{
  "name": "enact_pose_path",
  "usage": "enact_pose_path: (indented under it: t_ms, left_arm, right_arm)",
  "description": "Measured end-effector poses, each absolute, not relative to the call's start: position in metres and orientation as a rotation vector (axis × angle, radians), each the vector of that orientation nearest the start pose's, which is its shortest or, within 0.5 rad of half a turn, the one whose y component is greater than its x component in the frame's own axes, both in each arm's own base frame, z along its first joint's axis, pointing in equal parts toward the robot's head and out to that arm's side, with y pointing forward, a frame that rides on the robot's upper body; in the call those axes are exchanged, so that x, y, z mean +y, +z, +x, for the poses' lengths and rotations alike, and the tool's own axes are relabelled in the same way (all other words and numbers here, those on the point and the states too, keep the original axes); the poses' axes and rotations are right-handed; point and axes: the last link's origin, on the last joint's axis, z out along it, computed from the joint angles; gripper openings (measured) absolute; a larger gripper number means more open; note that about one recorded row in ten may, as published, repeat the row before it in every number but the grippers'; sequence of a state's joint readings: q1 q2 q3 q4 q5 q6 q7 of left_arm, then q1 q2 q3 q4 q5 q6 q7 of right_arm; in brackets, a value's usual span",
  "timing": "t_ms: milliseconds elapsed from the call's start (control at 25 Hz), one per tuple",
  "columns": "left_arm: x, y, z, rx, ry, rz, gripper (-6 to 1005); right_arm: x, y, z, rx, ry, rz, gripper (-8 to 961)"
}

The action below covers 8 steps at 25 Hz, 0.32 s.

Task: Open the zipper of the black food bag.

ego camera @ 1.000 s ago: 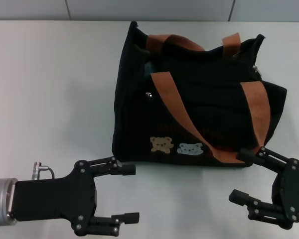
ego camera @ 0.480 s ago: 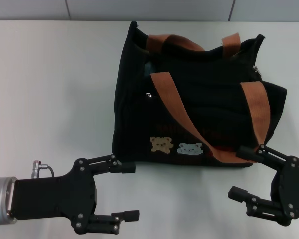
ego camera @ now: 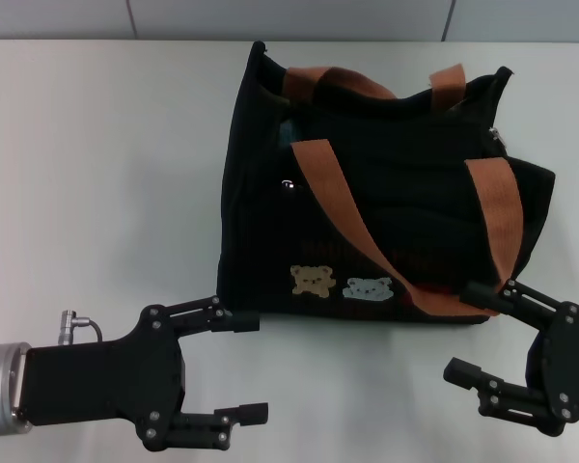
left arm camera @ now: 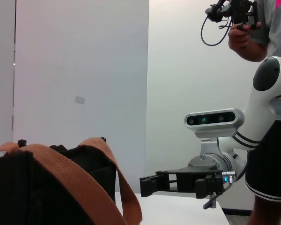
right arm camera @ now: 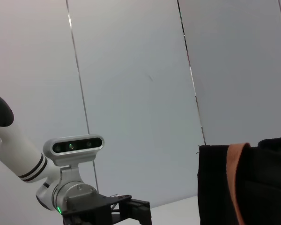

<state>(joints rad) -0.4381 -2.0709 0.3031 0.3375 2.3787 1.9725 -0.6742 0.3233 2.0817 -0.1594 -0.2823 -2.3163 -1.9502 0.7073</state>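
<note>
The black food bag point(ego camera: 386, 183) sits on the white table, its two brown-orange handles point(ego camera: 333, 188) flopped over it and the tan and white bear patches point(ego camera: 314, 280) facing me. A small silver tab point(ego camera: 288, 183) glints near the bag's left side; the zipper line itself is hard to make out in the black fabric. My left gripper point(ego camera: 251, 367) hovers open near the bag's front left corner, apart from it. Off the front right corner my right gripper point(ego camera: 463, 333) is open too, its upper finger close to the bag's bottom edge. Each wrist view shows part of the bag point(left arm camera: 47, 187) point(right arm camera: 246, 185).
The white table point(ego camera: 96, 174) stretches to the left of the bag and along its front. In the left wrist view a person point(left arm camera: 267, 140) holding a device stands behind the right arm. A pale wall runs behind the table.
Both grippers have shifted only a few pixels and stay open. The bag has not moved.
</note>
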Motion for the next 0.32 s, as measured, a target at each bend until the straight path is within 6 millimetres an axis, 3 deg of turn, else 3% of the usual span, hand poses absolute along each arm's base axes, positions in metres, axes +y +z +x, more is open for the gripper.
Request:
enact_pose_path:
  t_ms: [320]
  left_arm:
    - [0.2169,-0.0233,-0.2835,-0.107,-1.123,-2.829,800]
  right_arm:
    - [0.1959,-0.0212,0.3014,0.353,1.198,-2.55,802]
